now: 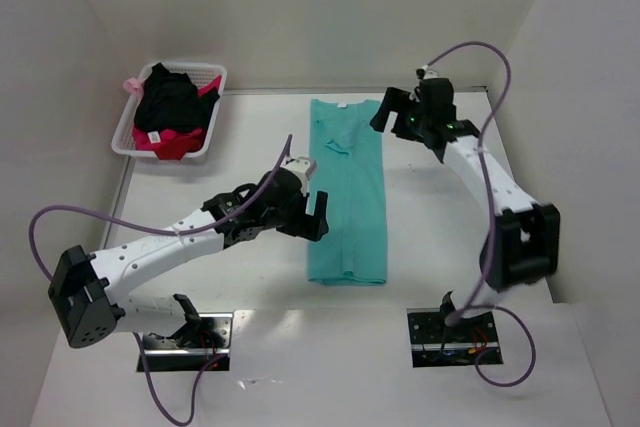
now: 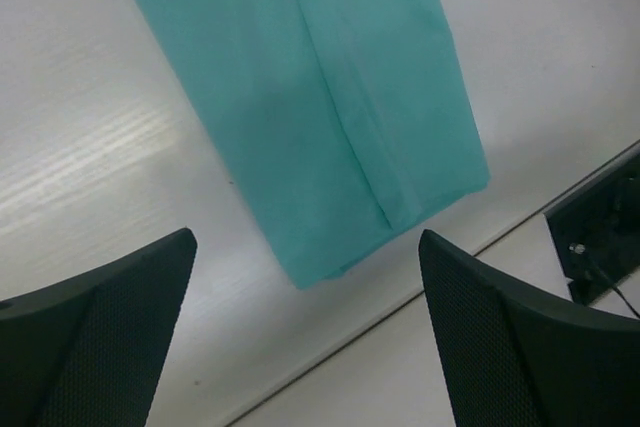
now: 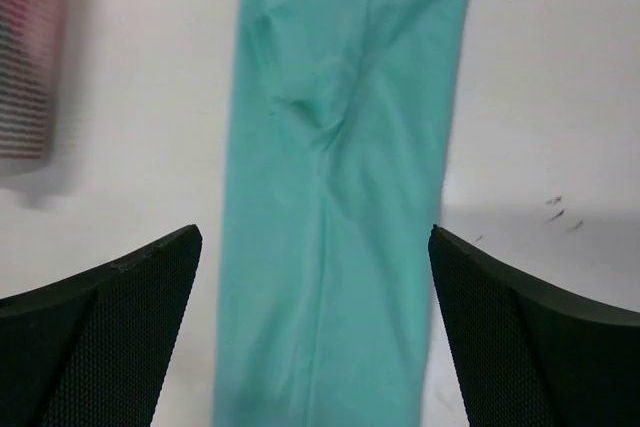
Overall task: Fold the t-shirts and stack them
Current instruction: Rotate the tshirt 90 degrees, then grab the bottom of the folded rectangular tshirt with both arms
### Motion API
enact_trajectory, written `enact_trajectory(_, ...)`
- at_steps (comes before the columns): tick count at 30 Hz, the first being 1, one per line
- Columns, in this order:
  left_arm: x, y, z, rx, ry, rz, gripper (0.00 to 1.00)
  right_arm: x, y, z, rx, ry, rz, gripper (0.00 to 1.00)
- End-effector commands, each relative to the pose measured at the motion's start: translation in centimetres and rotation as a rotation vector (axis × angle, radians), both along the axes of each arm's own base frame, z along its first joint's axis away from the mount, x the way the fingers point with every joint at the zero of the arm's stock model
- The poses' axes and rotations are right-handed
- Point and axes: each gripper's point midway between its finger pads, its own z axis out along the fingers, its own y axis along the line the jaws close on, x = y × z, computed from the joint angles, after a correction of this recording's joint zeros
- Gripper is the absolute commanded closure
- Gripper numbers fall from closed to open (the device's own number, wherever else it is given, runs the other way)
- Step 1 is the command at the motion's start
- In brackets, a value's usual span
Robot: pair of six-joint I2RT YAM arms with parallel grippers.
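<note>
teal t-shirt (image 1: 347, 197) | long strip, neck label (image 1: 341, 104) unreadable | left fingers (image 2: 100, 337) spread | right fingers (image 3: 100, 332) spread

Left claw (image 1: 316, 215) and right claw (image 1: 393, 113) both hover spread wide, holding nothing.

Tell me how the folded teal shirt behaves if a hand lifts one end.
The teal t-shirt will probably flop: it lies flat as a folded strip with soft wrinkles, so a lifted end would likely sag. It looks thin, so probably light. Pushed across the table, it may bunch rather than slide.
</note>
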Motion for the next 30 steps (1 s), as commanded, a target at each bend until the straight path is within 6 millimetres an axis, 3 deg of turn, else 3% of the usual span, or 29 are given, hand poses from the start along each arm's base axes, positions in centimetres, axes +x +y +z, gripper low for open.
enact_trajectory(1, -1.5, -1.4, 0.2, -0.069, 0.115, 0.022, 0.00, -4.4, 0.3, 1.0, 0.065, -0.004, -0.007, 0.00)
enact_trajectory(5, -2.9, -2.1, -2.2, -0.072, 0.245, 0.024, 0.00, -10.3, -1.2, -0.8, 0.094, 0.115, -0.106, 0.00)
enact_trajectory(8, -3.2, -2.6, -4.1, -0.070, 0.280, 0.014, 0.00, -14.0, -1.2, -0.8, 0.176, 0.156, -0.135, 0.00)
enact_trajectory(9, -3.3, -2.7, -4.0, -0.074, 0.286, 0.008, 0.00, -15.7, -1.1, -2.2, 0.185, 0.197, -0.147, 0.00)
enact_trajectory(10, -3.2, -2.8, -4.4, -0.070, 0.289, 0.008, 0.00, -16.6, -1.3, -0.7, 0.226, 0.150, -0.158, 0.00)
enact_trajectory(12, -3.1, -2.8, -4.7, -0.060, 0.289, 0.016, 0.00, -19.2, -1.2, -2.1, 0.265, 0.225, -0.191, 0.02)
enact_trajectory(14, -3.3, -2.3, -5.5, -0.046, 0.302, 0.034, 0.00, -20.8, -0.9, -2.0, 0.277, 0.247, -0.185, 0.04)
enact_trajectory(16, -3.8, -2.0, -6.2, -0.053, 0.328, 0.050, 0.00, -23.0, 0.2, -3.0, 0.265, 0.317, -0.162, 0.04)
enact_trajectory(21, -4.2, -2.1, -6.8, -0.073, 0.359, 0.073, 0.00, -26.6, 1.8, -6.3, 0.207, 0.453, -0.149, 0.06)
enact_trajectory(26, -3.3, -1.8, -7.1, -0.047, 0.340, 0.117, 0.00, -28.5, 1.6, -8.9, 0.125, 0.516, -0.163, 0.10)
enact_trajectory(30, -3.4, -1.5, -7.0, -0.032, 0.351, 0.136, 0.00, -29.7, 1.7, -9.5, 0.091, 0.548, -0.176, 0.13)
